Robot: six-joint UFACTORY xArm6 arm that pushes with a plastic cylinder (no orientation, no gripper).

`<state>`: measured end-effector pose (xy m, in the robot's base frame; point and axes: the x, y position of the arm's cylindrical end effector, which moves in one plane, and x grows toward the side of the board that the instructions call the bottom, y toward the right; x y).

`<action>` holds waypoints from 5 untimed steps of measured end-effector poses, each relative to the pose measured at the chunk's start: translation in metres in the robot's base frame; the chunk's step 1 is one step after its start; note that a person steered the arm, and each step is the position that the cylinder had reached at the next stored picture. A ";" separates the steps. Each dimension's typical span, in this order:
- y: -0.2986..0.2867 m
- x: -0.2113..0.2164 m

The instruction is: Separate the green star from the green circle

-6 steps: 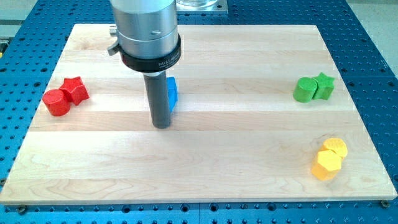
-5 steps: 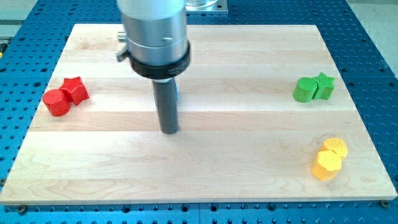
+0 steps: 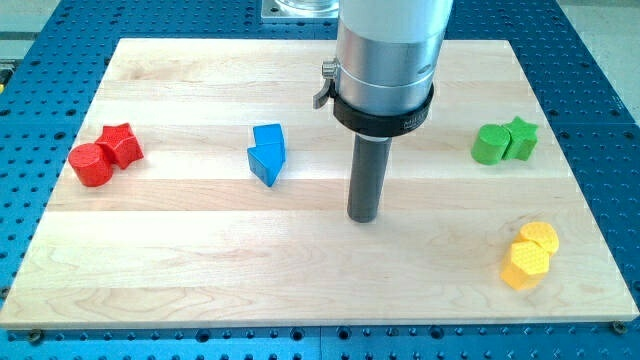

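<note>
Looking across the tabletop, you have my tip standing on bare wood near the middle, touching no block. This end effector is a plain dark rod with nothing that opens or closes, and it carries nothing. The pair you care about sits well apart from it, toward the view's right and somewhat toward the view's top: the green circle on the left of the pair, the green star on its right, the two touching along a seam that runs roughly top to bottom in the view. So the pair's long axis lies left to right, nearly in line with the way my tip would come in, and the circle is the nearer of the two. That is the relation to weigh: a straight push from here would likely meet the circle first and shove both along together, so you would probably want to come at the seam from the view's top or bottom instead. Two yellow blocks lie toward the view's bottom right, near that route; the blue blocks and the red blocks are off to the view's left.
</note>
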<state>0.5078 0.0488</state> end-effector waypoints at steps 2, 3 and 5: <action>-0.002 0.000; 0.009 0.000; 0.128 -0.030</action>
<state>0.4781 0.1763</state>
